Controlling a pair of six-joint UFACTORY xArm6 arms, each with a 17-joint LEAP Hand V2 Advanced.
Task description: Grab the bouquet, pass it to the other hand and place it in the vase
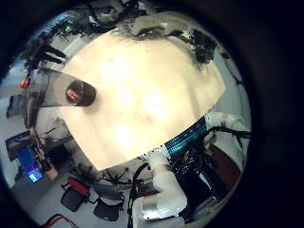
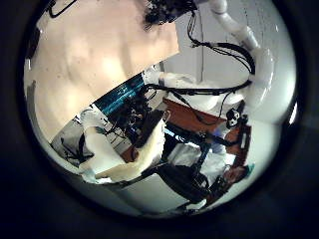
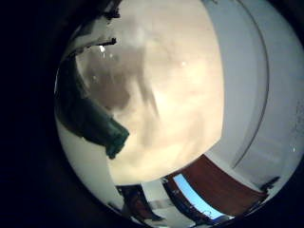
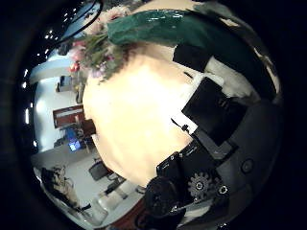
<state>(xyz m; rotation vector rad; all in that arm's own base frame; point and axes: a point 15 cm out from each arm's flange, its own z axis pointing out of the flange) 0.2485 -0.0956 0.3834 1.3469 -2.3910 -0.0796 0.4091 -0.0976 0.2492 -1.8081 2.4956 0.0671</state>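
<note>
the bouquet of pink and white flowers on dark green wrapped stems is seen close against the right hand, the stems running past its black fingers, though whether those fingers are closed round it cannot be told. the dark, clear-walled vase is stood on the pale rectangular table, well below the left hand, whose fingers are not shown clearly enough to judge. no readable writing is made out anywhere.

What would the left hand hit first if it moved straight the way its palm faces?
Probably the bare table: it fills the middle of that palm's view, though depth is unclear. The vase stands off to one side.
</note>
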